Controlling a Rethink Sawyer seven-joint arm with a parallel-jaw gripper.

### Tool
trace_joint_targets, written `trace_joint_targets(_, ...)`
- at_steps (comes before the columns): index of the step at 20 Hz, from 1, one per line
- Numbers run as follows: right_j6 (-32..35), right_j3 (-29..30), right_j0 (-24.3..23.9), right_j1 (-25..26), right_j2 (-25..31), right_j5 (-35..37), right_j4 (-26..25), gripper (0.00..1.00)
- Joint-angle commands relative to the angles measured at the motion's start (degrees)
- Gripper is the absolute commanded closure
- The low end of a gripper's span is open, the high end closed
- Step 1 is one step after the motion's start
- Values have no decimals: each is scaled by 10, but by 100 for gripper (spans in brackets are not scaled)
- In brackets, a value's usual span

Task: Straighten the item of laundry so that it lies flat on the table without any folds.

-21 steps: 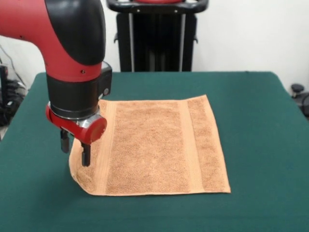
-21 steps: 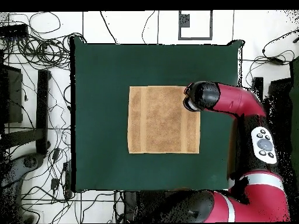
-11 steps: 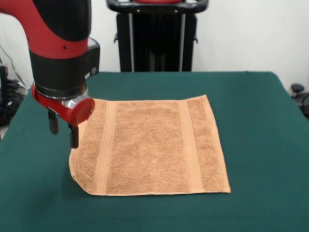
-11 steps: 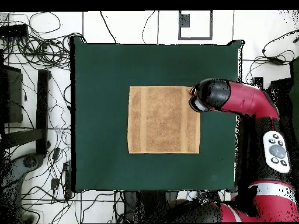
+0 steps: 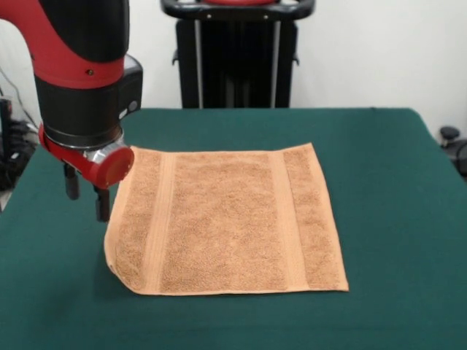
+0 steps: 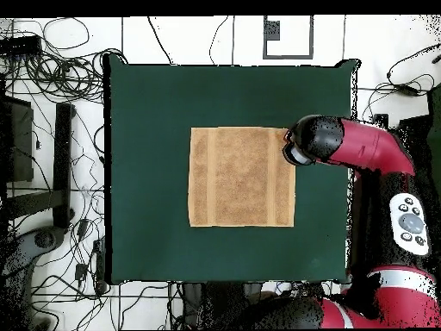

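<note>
1. Changes vs. earlier frames: gripper [image 5: 86, 197] shifted sideways off the towel [image 5: 230, 219], toward the picture's left in front view; 1 s ago over the towel's left strip, now beside the towel edge, above bare table [image 5: 379, 189]. Also raised slightly.
2. Overhead view: arm [image 6: 344, 145] head moved from above the towel's top-right corner to just outside it; only a slight overlap w/ towel [image 6: 241, 177] edge left.
3. Towel: same position and shape as in both earlier frames; no shift seen.
4. Gripper state: two dark fingers [image 5: 102, 204] pointing down, a clear gap between them, parted; nothing held. Tips look clear of cloth and tabletop.
5. Towel location: approx. centre of table [image 6: 146, 129], all four sides well inside the green top.
6. Towel look: orange-tan terry, roughly square, spread open. Two flat woven bands running front-to-back, one near the left edge, one near the right (front view).
7. Flatness: mostly flat, no folds across the middle. Near-left corner in front view rounded and slightly lifted, edge there curled up, a shadow under it. Other three corners lying flat.
8. Tag: not made out in either view.
</note>
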Motion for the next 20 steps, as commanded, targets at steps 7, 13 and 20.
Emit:
trace_joint_targets(7, 19, 3, 35, 57, 11, 28, -3, 0)
trace_joint_targets(13, 21, 4, 35, 57, 9, 30, 0, 0)
trace_joint_targets(20, 3, -7, 19, 69, 15, 21, -3, 0)
